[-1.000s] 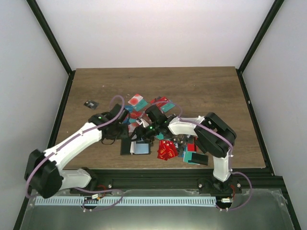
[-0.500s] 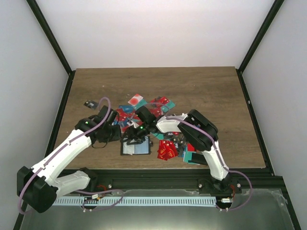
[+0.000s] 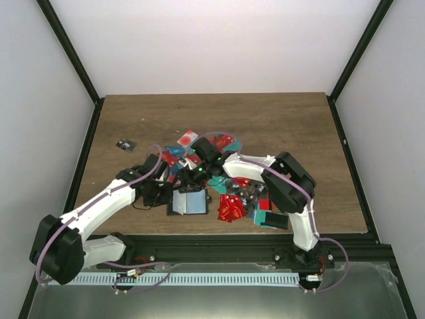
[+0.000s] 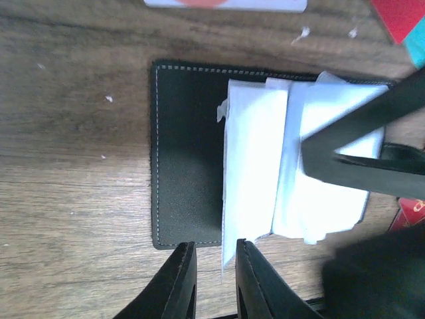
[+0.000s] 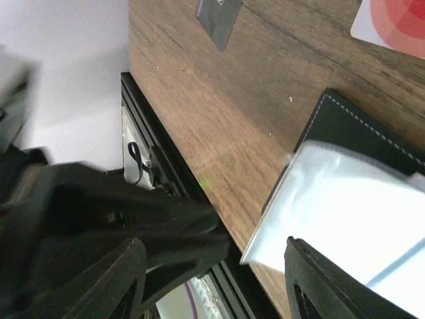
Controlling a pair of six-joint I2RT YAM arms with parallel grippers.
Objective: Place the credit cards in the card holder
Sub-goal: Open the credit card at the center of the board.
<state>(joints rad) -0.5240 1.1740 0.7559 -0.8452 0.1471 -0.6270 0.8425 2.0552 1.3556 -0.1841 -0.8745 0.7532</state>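
Observation:
The card holder (image 3: 178,201) lies open near the table's front edge, with its grey-clear pockets (image 3: 194,203) facing up. In the left wrist view its black cover (image 4: 186,159) and clear pockets (image 4: 255,166) fill the middle. My left gripper (image 4: 211,249) is open by a narrow gap at the holder's near edge, with the loose pocket edge between its tips. My right gripper (image 5: 212,266) is part open over the pockets (image 5: 352,199), and one finger (image 4: 358,143) reaches across them. The credit cards (image 3: 229,207), red, teal and blue, lie piled beside and behind the holder.
A white-pink card (image 5: 392,20) and a grey card (image 5: 222,20) lie on the wood beyond the holder. A small black item (image 3: 123,144) sits alone at the left. A black card on teal cards lies at the front right. The table's front rail (image 3: 219,242) is close.
My left gripper has moved from the card pile toward me to the holder's left edge. My right gripper has shifted slightly back over the holder. More of the clear pockets now shows.

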